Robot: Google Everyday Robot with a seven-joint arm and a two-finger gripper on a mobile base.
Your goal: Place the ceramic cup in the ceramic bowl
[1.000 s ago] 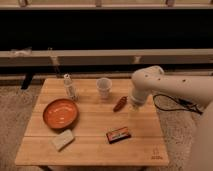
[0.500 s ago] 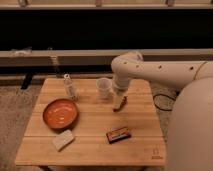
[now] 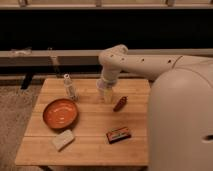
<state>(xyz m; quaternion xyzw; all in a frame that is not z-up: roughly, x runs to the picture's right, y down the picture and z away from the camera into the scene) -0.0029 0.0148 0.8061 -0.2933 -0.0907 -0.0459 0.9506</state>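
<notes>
The ceramic cup (image 3: pixel 104 94) is small and white and stands on the wooden table (image 3: pixel 90 150), at the back middle. My gripper (image 3: pixel 105 86) is right over it, coming down from the white arm (image 3: pixel 140 64) that reaches in from the right, and it hides the cup's rim. The ceramic bowl (image 3: pixel 60 113) is wide, shallow and orange-red. It sits empty on the left of the table, a hand's width left of and nearer than the cup.
A slim clear shaker (image 3: pixel 69 86) stands just behind the bowl. A brown oblong thing (image 3: pixel 120 103) lies right of the cup. A dark red packet (image 3: pixel 118 134) and a pale block (image 3: pixel 63 140) lie near the front. My white body (image 3: pixel 182 125) fills the right side.
My arm has swung left across the table, from beside the brown thing to the cup, and the gripper now covers the cup's top. The objects on the table have not moved.
</notes>
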